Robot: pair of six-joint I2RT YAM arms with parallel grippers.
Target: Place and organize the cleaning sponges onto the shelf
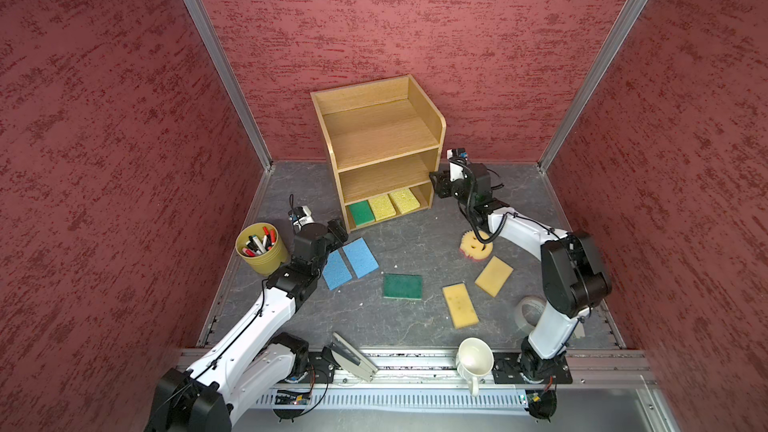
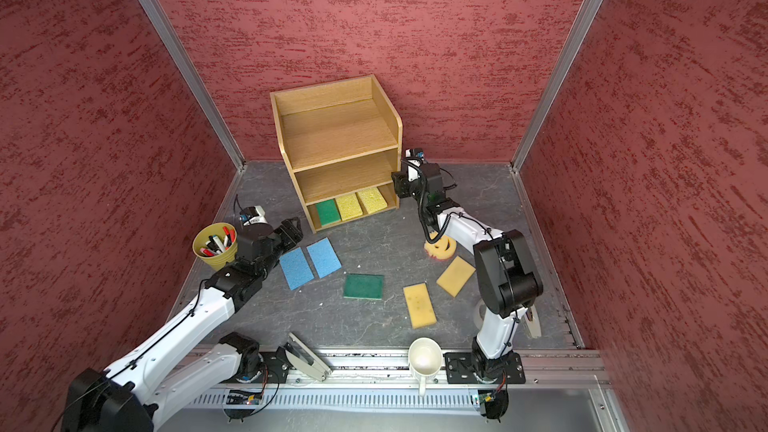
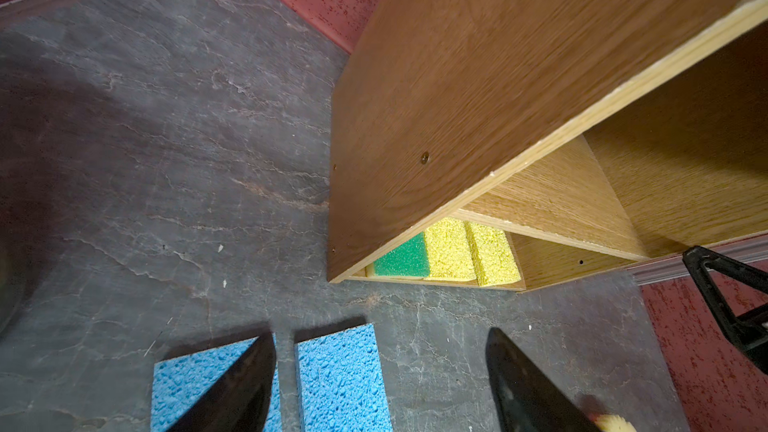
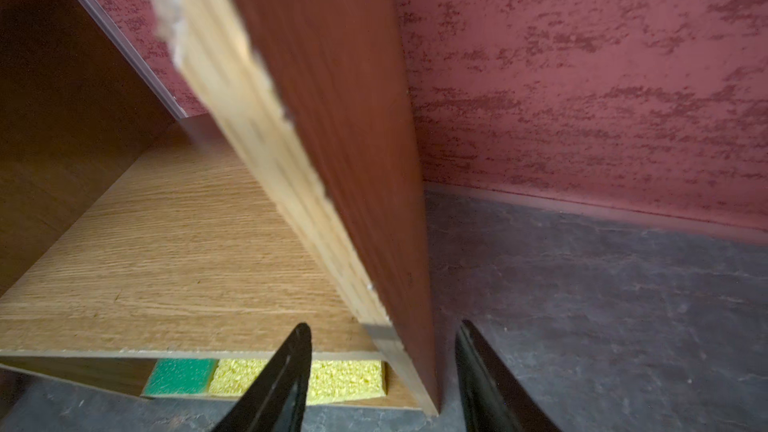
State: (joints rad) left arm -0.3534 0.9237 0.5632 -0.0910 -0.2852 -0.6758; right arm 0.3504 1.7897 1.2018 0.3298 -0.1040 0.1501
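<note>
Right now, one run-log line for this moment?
shelf bottom tier: green sponge, two yellow sponges | table: six sponges loose | left gripper: open near blue sponges | right gripper: open at shelf side

White links point(image 1: 266, 317), black joints point(image 1: 575, 272), cables point(image 1: 470, 207)

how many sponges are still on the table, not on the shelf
6. A blue pair beside the left arm; a dark green sponge mid-table; two tan sponges right of it; the smiley sponge partly under the right arm. Arms could hide more.
</note>
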